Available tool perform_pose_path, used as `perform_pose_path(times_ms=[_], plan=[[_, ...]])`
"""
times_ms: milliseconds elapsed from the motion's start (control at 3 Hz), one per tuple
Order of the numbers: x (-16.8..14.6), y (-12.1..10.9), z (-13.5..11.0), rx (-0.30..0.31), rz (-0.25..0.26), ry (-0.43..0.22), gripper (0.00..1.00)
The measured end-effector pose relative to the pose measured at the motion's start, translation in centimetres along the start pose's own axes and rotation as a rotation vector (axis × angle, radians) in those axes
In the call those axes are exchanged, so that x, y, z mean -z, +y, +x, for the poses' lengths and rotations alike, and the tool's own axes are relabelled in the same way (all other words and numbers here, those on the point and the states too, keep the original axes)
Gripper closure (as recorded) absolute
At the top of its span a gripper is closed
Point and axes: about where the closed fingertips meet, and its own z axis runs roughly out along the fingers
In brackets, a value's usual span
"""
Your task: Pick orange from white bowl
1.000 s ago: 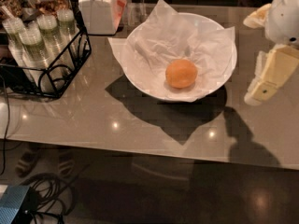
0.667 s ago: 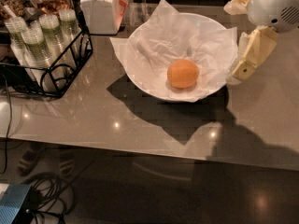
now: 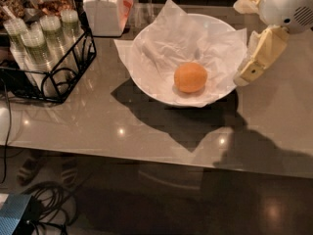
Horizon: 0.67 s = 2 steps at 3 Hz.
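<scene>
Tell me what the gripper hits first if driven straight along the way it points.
The gripper, at the right side of the white bowl, points down-left: likely the bowl's paper-lined right rim first, before the orange. Depth is unclear.

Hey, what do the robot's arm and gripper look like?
The gripper, at the upper right beside the white bowl, has two chunky cream-yellow fingers with paler flat edges. They join a smooth, rounded white housing with a small patch of vent dots. No cables or markings show.
</scene>
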Motion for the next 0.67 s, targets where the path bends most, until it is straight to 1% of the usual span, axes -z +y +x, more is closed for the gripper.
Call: perform_pose_path(times_ms=[333, 667], plan=[[-2.8, -1.2, -1.1, -0.014, -0.042, -0.154, 0.0], [-6.4, -2.4, -2.4, -0.026, -0.131, -0.254, 0.0]])
